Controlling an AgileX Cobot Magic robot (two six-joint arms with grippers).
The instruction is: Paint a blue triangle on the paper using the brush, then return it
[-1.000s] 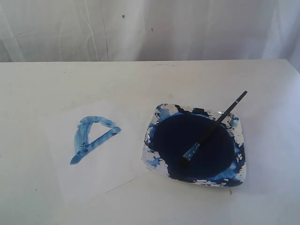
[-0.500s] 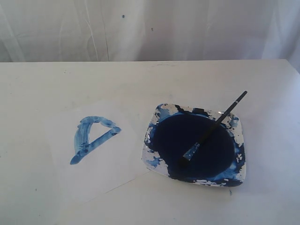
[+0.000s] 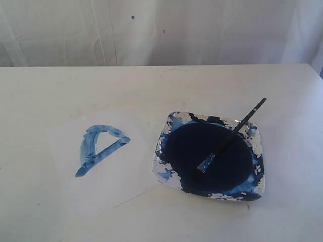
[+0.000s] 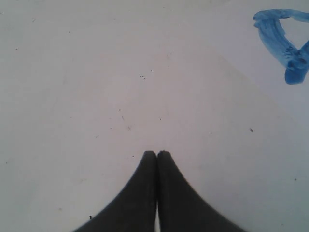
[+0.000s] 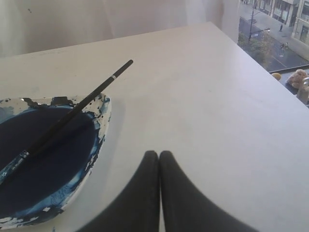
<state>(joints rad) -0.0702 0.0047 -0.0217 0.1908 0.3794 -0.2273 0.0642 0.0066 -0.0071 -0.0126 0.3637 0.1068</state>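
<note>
Showed a long slim black-handled paintbrush (image 3: 229, 136) lying slantwise across a square white dish (image 3: 164, 174), blue-stained bristles down in the dark navy paint pool (image 3: 202, 146), handle end jutting out past the far right rim. Showed, well to its left, a thin white sheet of paper (image 3: 116, 186) flat on the white table (image 3: 75, 85), bearing a streaky blue triangle outline (image 3: 98, 146) with one curved side. Caught the left gripper (image 4: 157, 153) with jaws pressed together on nothing, the triangle in sight nearby; likewise the right gripper (image 5: 159, 153), closed and empty, just beside the dish. Judged the brush light, stiff and thin, apt to roll or drip wet paint; best pinched on the dry black handle overhanging the rim, clear of the ferrule. Reckoned the dish easily nudged. Found nothing standing between either gripper and the brush
</note>
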